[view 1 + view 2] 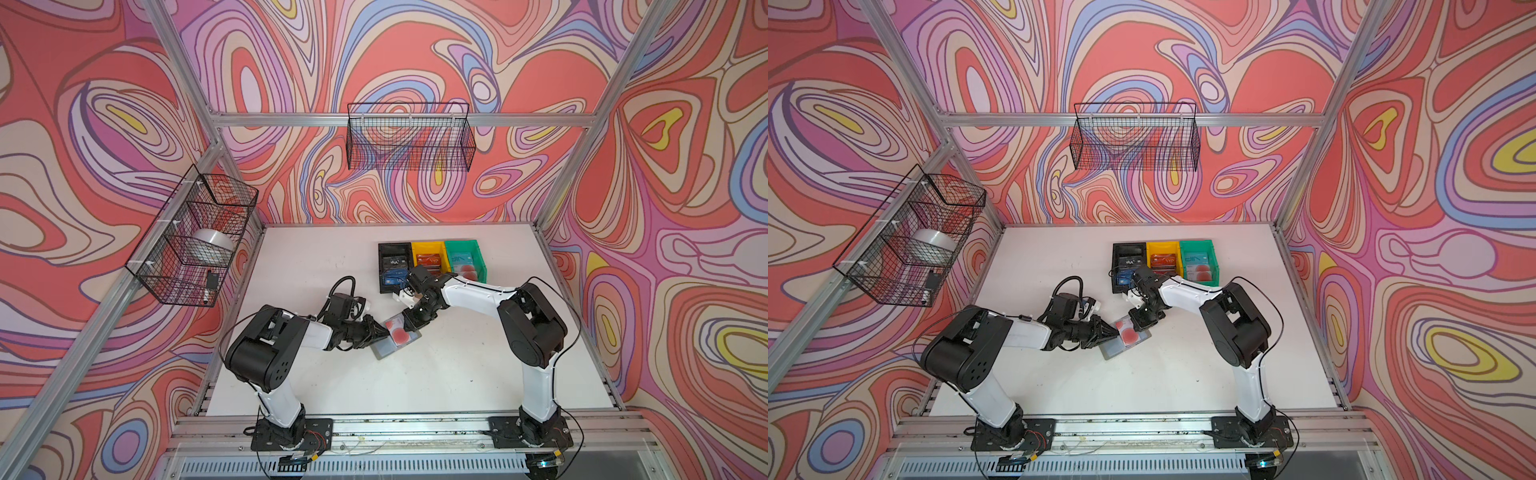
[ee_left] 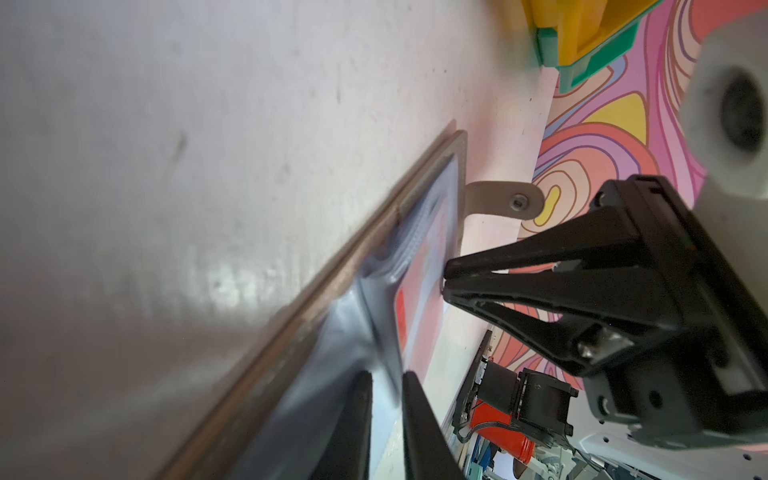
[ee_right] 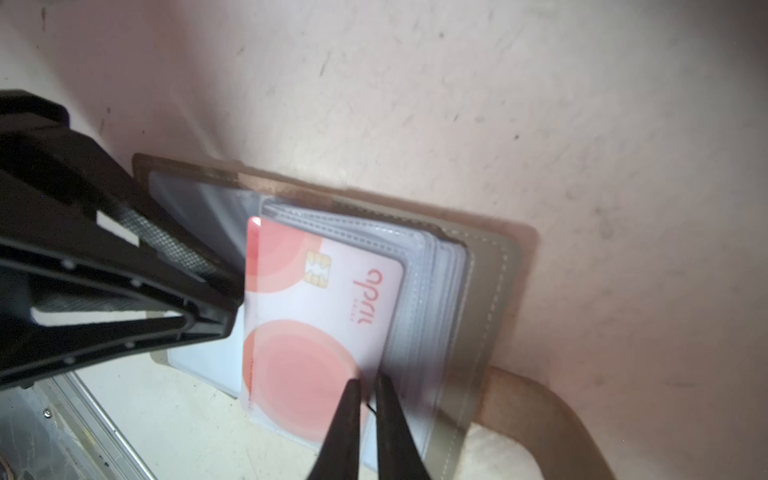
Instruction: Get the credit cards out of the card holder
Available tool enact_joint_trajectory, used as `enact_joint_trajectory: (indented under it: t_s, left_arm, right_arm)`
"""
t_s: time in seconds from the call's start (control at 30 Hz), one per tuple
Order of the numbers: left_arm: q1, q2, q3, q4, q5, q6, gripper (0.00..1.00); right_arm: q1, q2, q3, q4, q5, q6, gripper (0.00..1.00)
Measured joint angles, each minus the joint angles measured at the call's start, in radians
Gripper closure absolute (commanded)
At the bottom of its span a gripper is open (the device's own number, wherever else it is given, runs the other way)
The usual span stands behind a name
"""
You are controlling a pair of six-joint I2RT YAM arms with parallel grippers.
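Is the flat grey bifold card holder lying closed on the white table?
No. The card holder lies open, its clear plastic sleeves and a pale card with red discs exposed.

White links (image 1: 469, 291), black joints (image 1: 536, 328), apparently cabled.

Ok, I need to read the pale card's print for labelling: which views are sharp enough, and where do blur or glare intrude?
Right wrist view: the pale card is sharp, its print legible; the right gripper in front is blurred. Left wrist view: the card holder is smeared up close, with glare on the table. Both top views: evenly lit, card too small to read.
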Motion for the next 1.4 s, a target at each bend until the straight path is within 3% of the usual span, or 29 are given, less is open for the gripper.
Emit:
enact_joint_trajectory:
  t_s: [0.7, 0.83, 1.07, 1.27, 1.4]
  left_arm:
    - [0.000, 0.024, 0.001, 0.047, 0.006, -0.007, 0.82]
    - [0.000, 0.032, 0.008, 0.046, 0.006, -0.007, 0.88]
    - [0.000, 0.038, 0.011, 0.045, 0.006, -0.007, 0.89]
    - [0.000, 0.038, 0.015, 0.039, 0.006, -0.006, 1.00]
    - [0.000, 0.038, 0.022, 0.027, 0.006, -0.006, 1.00]
  right_arm:
    - [0.000, 0.032, 0.046, -0.023, -0.001, -0.004, 0.86]
    - [0.000, 0.032, 0.046, -0.023, -0.002, -0.003, 0.86]
    - [0.000, 0.032, 0.046, -0.023, -0.003, -0.003, 0.85]
    - [0.000, 0.032, 0.045, -0.023, -0.005, -0.003, 0.85]
    - [-0.003, 0.032, 0.042, -0.018, -0.011, -0.003, 0.85]
